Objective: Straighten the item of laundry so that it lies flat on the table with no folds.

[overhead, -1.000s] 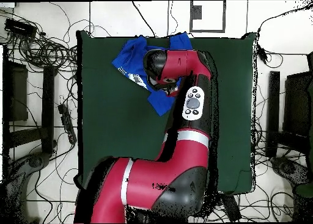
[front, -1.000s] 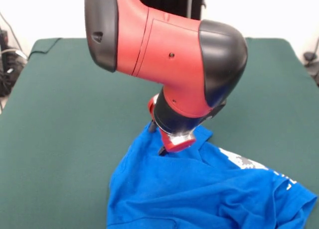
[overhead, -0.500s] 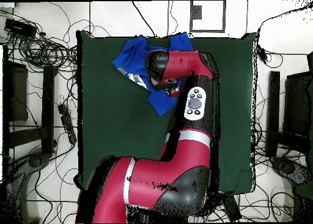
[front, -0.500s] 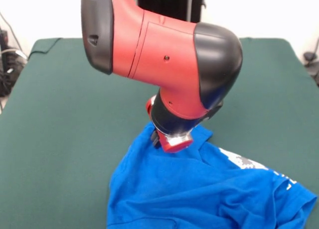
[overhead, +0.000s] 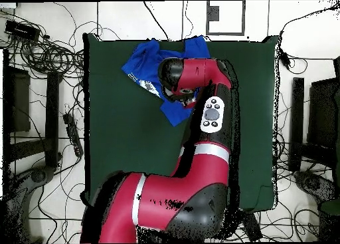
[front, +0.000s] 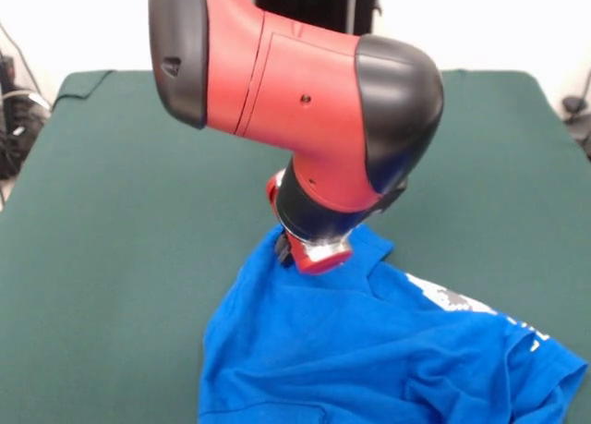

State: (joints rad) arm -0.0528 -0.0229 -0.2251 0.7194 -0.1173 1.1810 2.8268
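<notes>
The item of laundry, a bright blue T-shirt (front: 369, 350), lies crumpled at the near right part of the green table (front: 120, 212). It has many folds, and a strip of white print (front: 452, 301) shows on its right side. My gripper (front: 309, 256) hangs from the big red and black wrist, right at the shirt's far raised edge. The wrist partly covers it, but I can see its fingers closed on the cloth. In the overhead view the shirt (overhead: 143, 62) sits near the table's (overhead: 126, 141) top edge, partly under the arm, and the gripper is hidden.
The thick red arm (overhead: 199, 155) stretches over the table's middle from the bottom of the overhead view. Cables (overhead: 46, 52) and dark equipment (overhead: 16, 102) lie on the floor around the table. The shirt reaches close to the table's near edge in the front view.
The wrist and gripper have moved slightly up and to the left in the front view. The shirt's shape has hardly changed.
</notes>
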